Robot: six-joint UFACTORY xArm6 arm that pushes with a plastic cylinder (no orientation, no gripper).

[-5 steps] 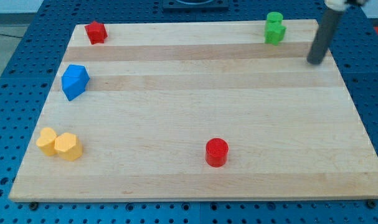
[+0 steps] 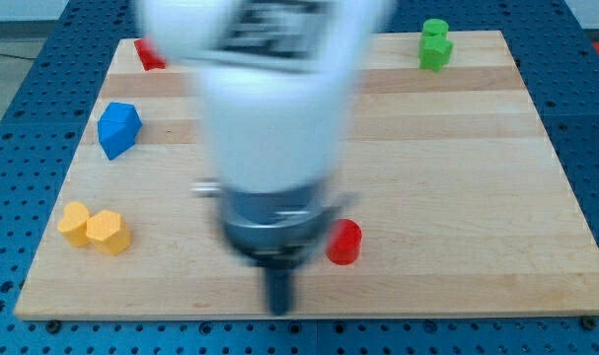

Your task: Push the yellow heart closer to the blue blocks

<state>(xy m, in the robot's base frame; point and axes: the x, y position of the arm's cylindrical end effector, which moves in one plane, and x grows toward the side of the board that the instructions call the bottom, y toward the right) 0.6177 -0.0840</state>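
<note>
Two yellow blocks sit at the view's lower left: a yellow heart and, touching its right side, a yellow hexagon-like block. A blue block sits above them near the board's left edge. My arm fills the middle of the view, blurred. My tip is at the board's bottom edge, left of the red cylinder and far right of the yellow blocks.
A red block at the view's top left is partly hidden by the arm. Green blocks stand at the top right. The wooden board lies on a blue perforated table.
The arm has swung from the board's upper right to the bottom middle and now covers the centre of the view. No block has moved.
</note>
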